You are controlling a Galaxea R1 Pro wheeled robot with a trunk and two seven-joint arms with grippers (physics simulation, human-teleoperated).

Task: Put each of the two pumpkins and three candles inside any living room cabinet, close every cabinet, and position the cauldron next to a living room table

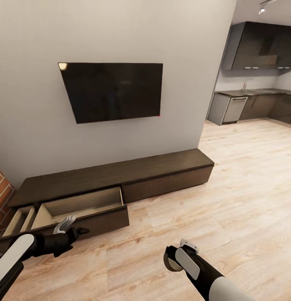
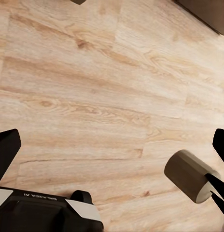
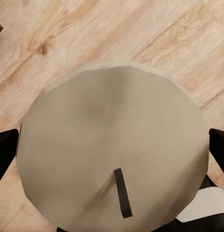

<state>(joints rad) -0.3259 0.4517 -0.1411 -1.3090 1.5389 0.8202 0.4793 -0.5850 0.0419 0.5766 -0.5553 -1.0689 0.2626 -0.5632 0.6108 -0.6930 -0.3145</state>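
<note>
The long low dark brown cabinet stands against the white wall. Two of its drawers are pulled out at the left end: a wide one and a narrower one. I see only their bare tan insides. My right gripper hangs over the floor in front of the cabinet, shut on a greyish-tan candle whose dark wick points at the camera. The left wrist view catches the same candle from the side. My left gripper is open and holds nothing, just in front of the wide drawer's face.
A black TV hangs on the wall above the cabinet. A brick surface borders the far left. Light wood floor stretches right toward a kitchen with dark units at the back right.
</note>
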